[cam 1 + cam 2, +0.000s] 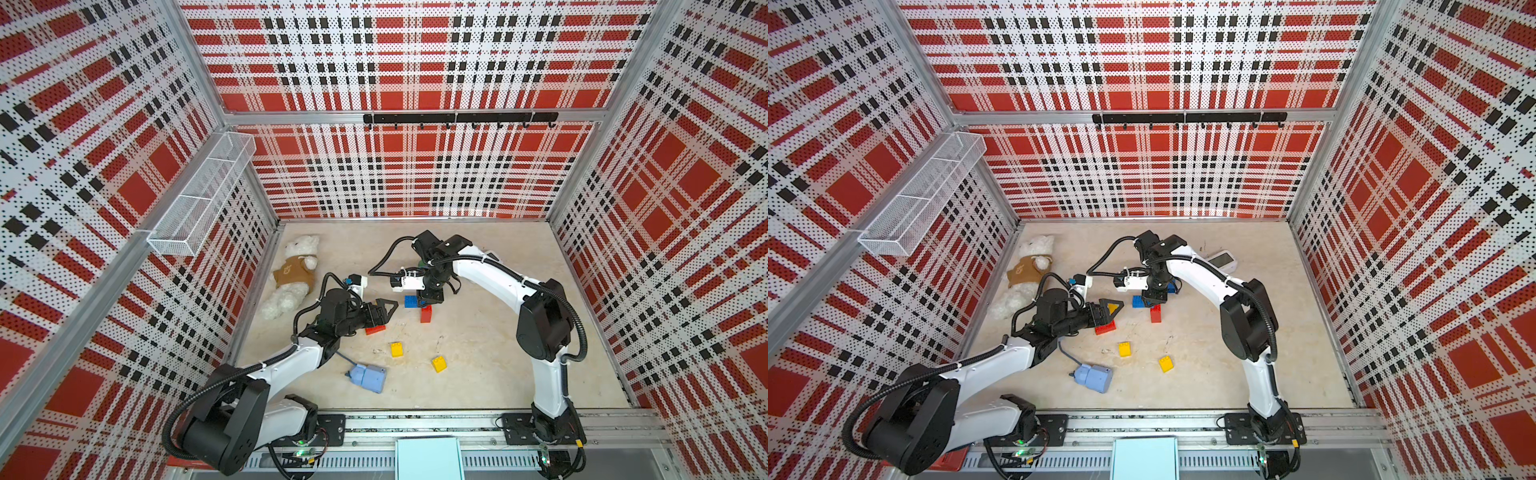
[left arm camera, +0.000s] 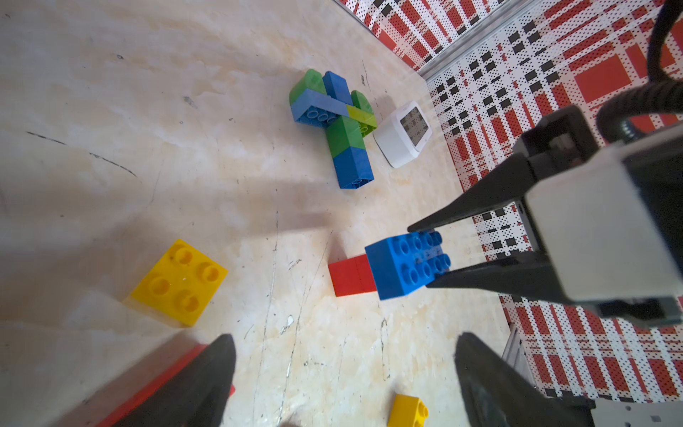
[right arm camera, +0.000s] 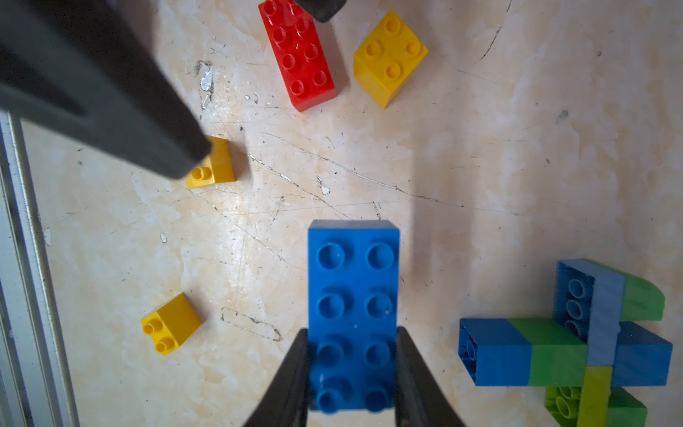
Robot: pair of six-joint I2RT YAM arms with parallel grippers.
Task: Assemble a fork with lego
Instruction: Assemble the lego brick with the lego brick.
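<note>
Plaid perforated walls enclose a scuffed beige floor (image 1: 498, 353). Right gripper (image 3: 351, 332) is clamped on one end of a blue brick (image 3: 353, 281), whose studs face the wrist camera, with a red block (image 2: 351, 275) close by. Left gripper (image 1: 384, 311) stands wide above a flat red brick (image 1: 375, 330). A built blue-green piece (image 2: 340, 125) lies on the floor just beside a white device (image 2: 403, 133). Yellow bricks (image 3: 390, 55) lie loose, three in the right wrist view. A mesh basket (image 1: 199, 195) hangs on the side wall.
</note>
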